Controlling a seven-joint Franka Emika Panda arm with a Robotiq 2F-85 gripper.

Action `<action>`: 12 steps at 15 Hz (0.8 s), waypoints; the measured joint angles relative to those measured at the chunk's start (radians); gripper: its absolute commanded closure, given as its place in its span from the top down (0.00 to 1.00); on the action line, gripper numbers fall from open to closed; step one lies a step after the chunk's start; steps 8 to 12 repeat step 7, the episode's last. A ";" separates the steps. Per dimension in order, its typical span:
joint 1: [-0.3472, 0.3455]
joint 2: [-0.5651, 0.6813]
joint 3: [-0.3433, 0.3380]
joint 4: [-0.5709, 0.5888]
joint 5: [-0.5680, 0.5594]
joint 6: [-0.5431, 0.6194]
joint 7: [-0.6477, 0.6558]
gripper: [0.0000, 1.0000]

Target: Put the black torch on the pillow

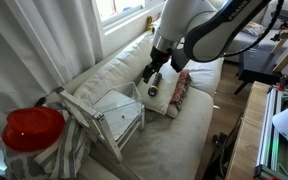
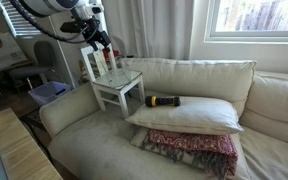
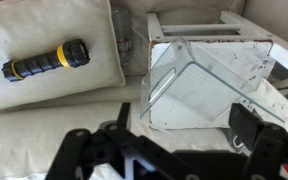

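Black torch (image 3: 46,60): matt black barrel, ribbed grip, yellowish rings. Pillow (image 3: 54,100): plain cream cloth, soft and matt, like the upholstery of the sofa (image 2: 94,140). Tray (image 3: 199,85): clear, glossy plastic. Small chair (image 2: 116,88): chipped white paint, seemingly over wood. Red-patterned cushion (image 2: 194,150): rough-looking woven cloth.

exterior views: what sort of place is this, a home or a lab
Probably a home living room: a cream sofa with a plain pillow and a red-patterned cushion on it, standing below a window.
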 measured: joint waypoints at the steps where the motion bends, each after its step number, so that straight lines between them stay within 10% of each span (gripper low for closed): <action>1: -0.036 -0.029 0.034 -0.025 -0.001 0.000 -0.040 1.00; 12: -0.128 -0.102 0.118 -0.089 0.000 0.000 -0.123 1.00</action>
